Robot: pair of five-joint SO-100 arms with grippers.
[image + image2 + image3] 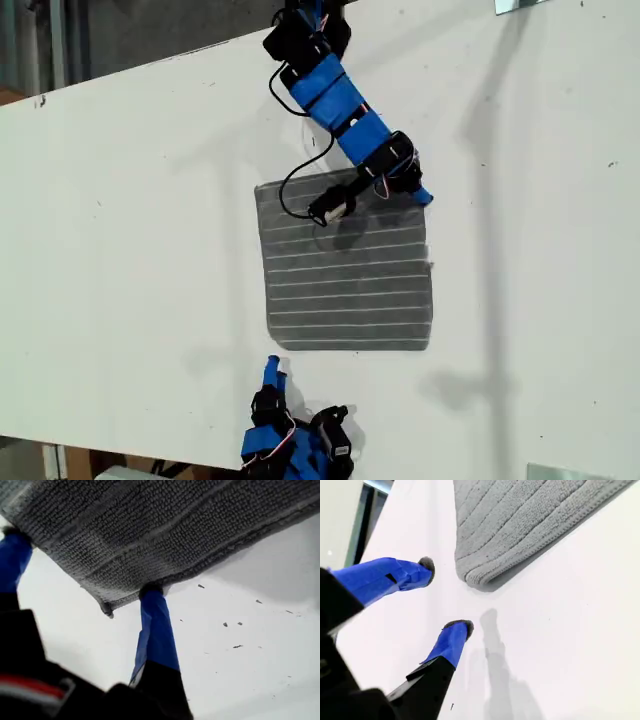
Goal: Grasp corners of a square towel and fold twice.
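towel (345,270): far corner at exterior view's right hidden under first gripper (418,190) | second arm (295,445): cut by bottom edge | first wrist: grip on cloth perhaps, unclear

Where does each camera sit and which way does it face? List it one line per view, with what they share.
Exterior view: overhead, looking down on the white table, the towel and both blue arms.
First wrist view: rides my first gripper, looking along its fingers at a towel corner.
Second wrist view: rides my second gripper, open, short of another corner.
Shared: all three show the towel.
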